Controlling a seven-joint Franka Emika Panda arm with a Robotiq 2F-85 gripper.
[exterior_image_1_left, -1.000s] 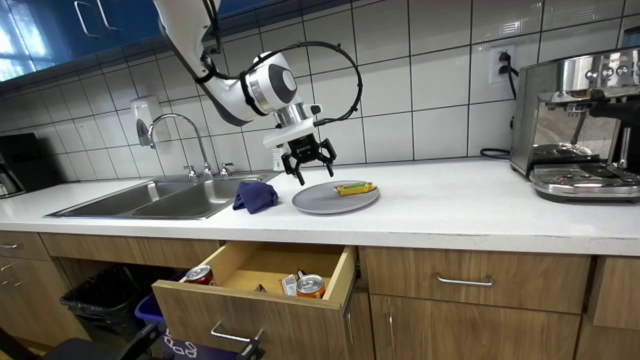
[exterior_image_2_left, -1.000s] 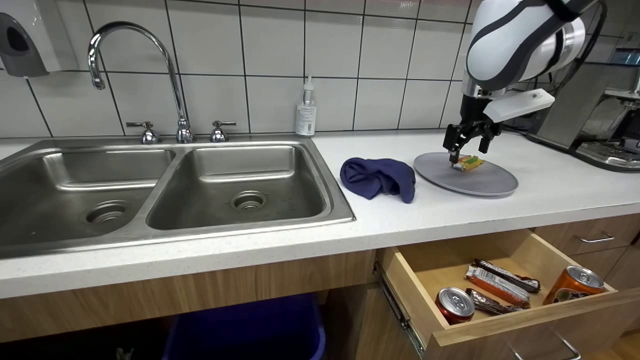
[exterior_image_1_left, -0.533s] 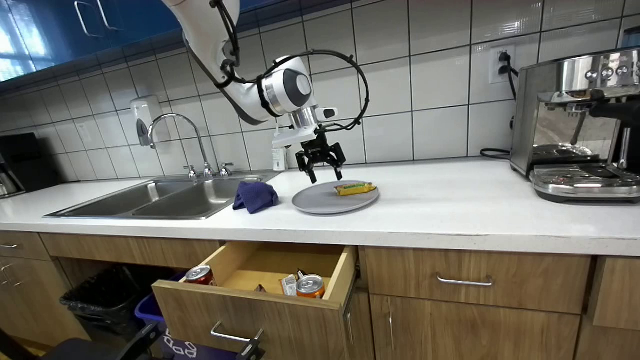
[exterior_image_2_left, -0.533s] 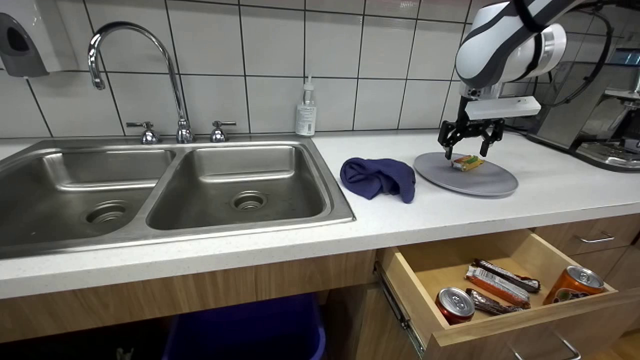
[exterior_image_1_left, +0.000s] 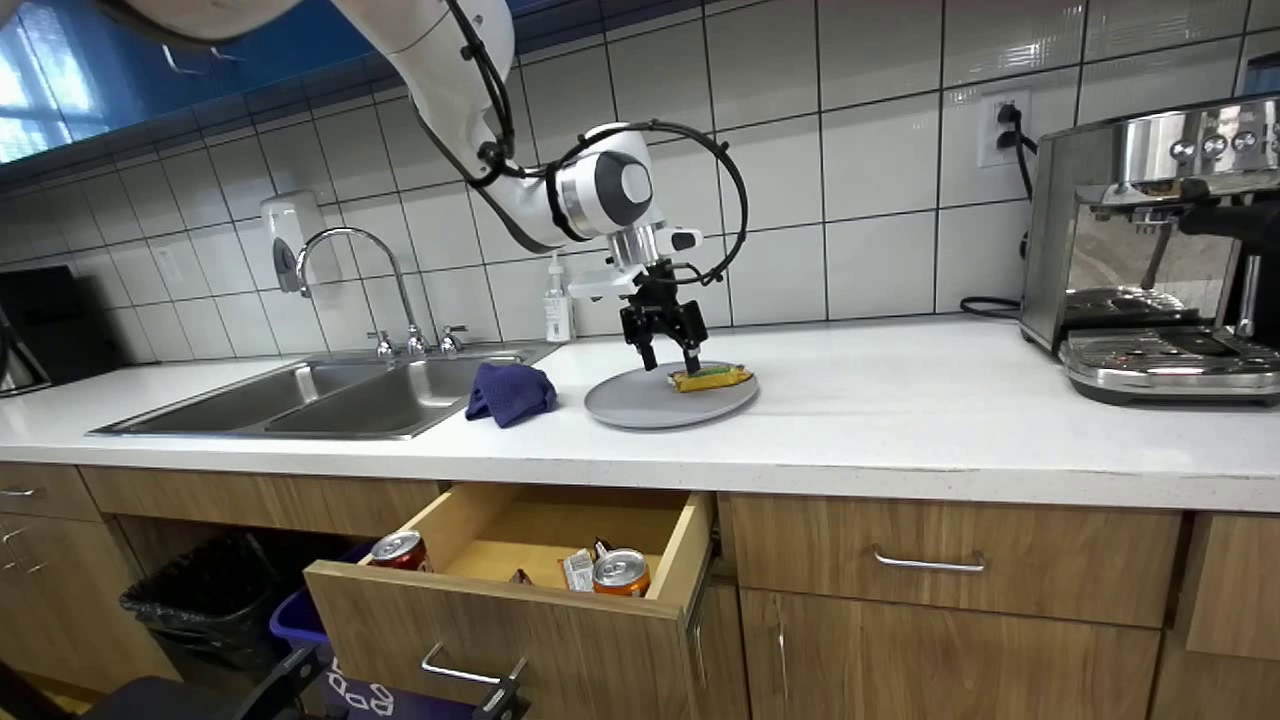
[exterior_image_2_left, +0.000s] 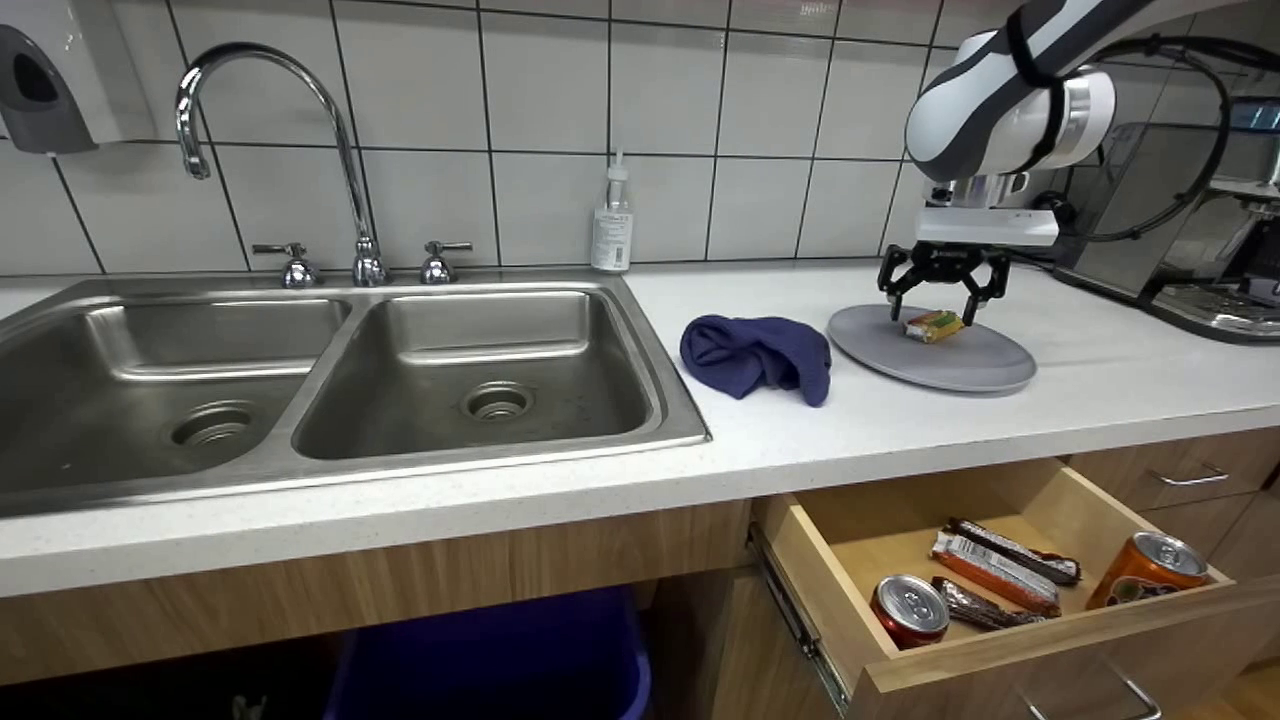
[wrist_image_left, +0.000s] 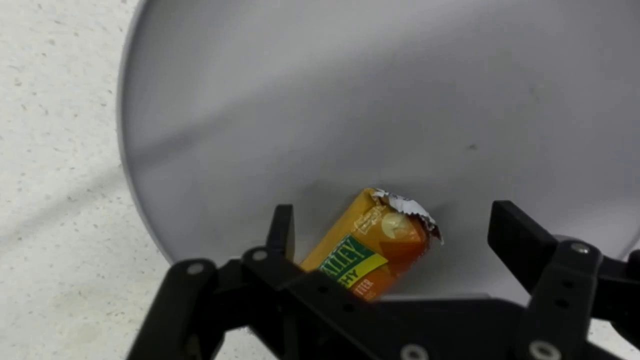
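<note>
"As the white counter (exterior_image_1_left: 900, 400) stretches out beneath the gripper (exterior_image_2_left: 931, 319), what's around it?"

"Off to the side, the steel sink (exterior_image_2_left: 420, 400); lower down, the open drawer (exterior_image_2_left: 900, 540); directly below, the grey plate (wrist_image_left: 325, 115)!"

"And smaller?"

"Just past the plate, on the gripper's sink side, a crumpled blue cloth (exterior_image_2_left: 757, 355)."

"The fingers (wrist_image_left: 525, 240)?"

"Wide apart! The yellow-wrapped bar (wrist_image_left: 360, 245) lies on the plate, its end showing between them; whether they touch it, I can't tell."

Wrapped bar (wrist_image_left: 372, 245) — yellow-orange; plate (wrist_image_left: 310, 120) — grey.
</note>
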